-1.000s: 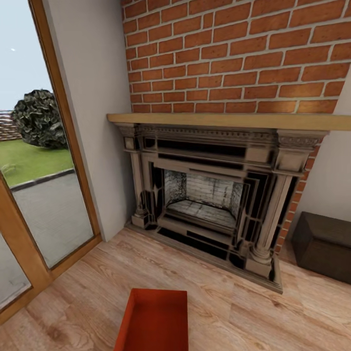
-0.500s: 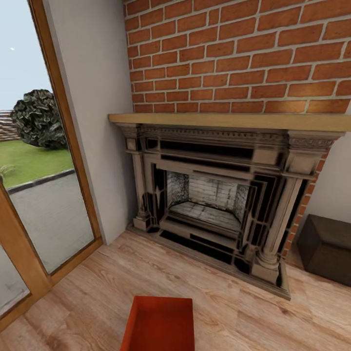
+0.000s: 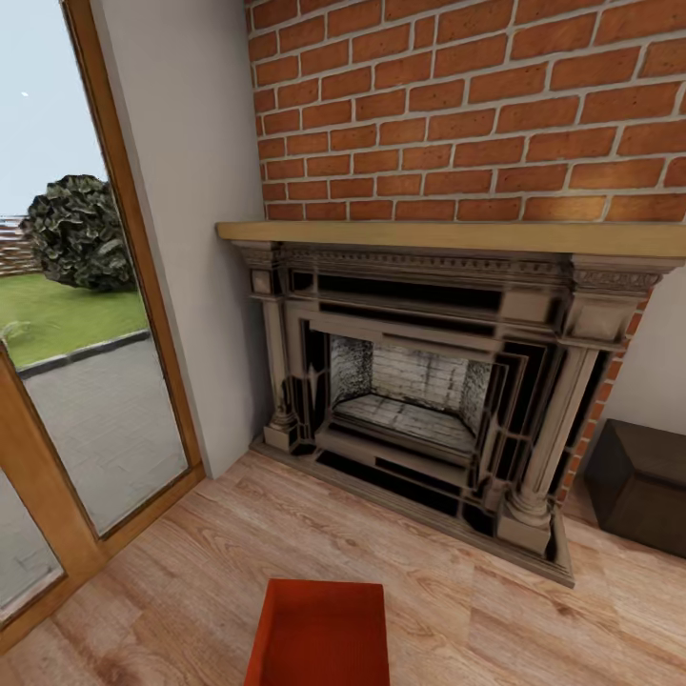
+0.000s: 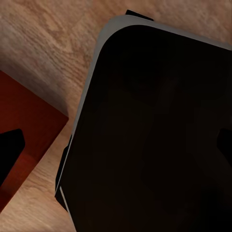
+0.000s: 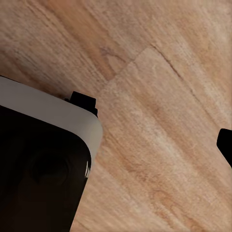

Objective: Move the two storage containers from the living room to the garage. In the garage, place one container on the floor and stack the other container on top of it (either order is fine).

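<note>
One red-orange open-topped storage container (image 3: pixel 321 631) sits on the light wood floor (image 3: pixel 191 572) of the living room, at the bottom middle of the head view, cut off by the frame edge. A corner of the container (image 4: pixel 24 125) lies beside my dark, grey-rimmed base (image 4: pixel 154 135) in the left wrist view. My left gripper (image 4: pixel 116 145) is open, one dark fingertip (image 4: pixel 9 150) over the container and the other at the opposite frame edge. My right gripper (image 5: pixel 116 154) hangs over bare planks with one fingertip (image 5: pixel 225 145) at the frame edge, holding nothing.
An ornate stone fireplace (image 3: pixel 419 381) with a wooden mantel (image 3: pixel 448 236) stands ahead under a brick wall. A tall wood-framed glass door (image 3: pixel 76 362) is on the left. A dark brown box (image 3: pixel 648 495) sits right of the fireplace. My base (image 5: pixel 38 169) is close under the right arm.
The whole head view has shifted, so the camera has moved. The fireplace now sits slightly further right, and the container lies lower in the frame.
</note>
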Motion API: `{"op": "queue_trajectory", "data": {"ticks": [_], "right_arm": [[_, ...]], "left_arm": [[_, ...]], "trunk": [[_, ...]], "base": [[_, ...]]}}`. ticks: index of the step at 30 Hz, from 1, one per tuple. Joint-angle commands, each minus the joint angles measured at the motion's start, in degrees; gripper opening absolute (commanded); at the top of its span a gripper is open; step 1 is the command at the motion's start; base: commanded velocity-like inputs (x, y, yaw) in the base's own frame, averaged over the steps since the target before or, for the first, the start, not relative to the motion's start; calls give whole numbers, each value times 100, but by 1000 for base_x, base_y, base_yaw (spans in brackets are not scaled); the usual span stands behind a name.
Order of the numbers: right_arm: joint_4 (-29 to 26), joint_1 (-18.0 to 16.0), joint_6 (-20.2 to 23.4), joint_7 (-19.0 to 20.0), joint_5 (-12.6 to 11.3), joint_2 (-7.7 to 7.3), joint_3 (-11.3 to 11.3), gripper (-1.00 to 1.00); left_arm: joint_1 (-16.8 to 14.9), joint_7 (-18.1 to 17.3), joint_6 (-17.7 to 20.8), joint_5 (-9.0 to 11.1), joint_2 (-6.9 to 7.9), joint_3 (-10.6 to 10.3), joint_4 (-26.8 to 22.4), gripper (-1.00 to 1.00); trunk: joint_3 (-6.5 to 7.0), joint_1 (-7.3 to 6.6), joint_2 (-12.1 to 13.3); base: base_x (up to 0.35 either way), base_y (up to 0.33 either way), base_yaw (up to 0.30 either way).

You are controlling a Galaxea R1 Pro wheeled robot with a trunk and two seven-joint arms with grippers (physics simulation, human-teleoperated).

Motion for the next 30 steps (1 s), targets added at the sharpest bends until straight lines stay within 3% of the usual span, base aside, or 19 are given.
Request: {"op": "queue_trajectory", "data": {"ticks": [1, 16, 30], "right_arm": [[17, -6, -32, -12, -25, 1, 41, 100], [17, -6, -29, -12, -25, 5, 41, 100], [17, -6, -30, -12, -25, 3, 41, 100]], "left_arm": [[1, 6, -8, 11, -1, 17, -6, 100], [1, 4, -8, 11, -1, 17, -5, 100], [1, 3, -8, 11, -1, 17, -6, 100]], "trunk": [[-5, 0, -3], [-5, 0, -3], [-5, 0, -3]], "base": [[0, 8, 0], [0, 1, -90], [0, 0, -3]]}}
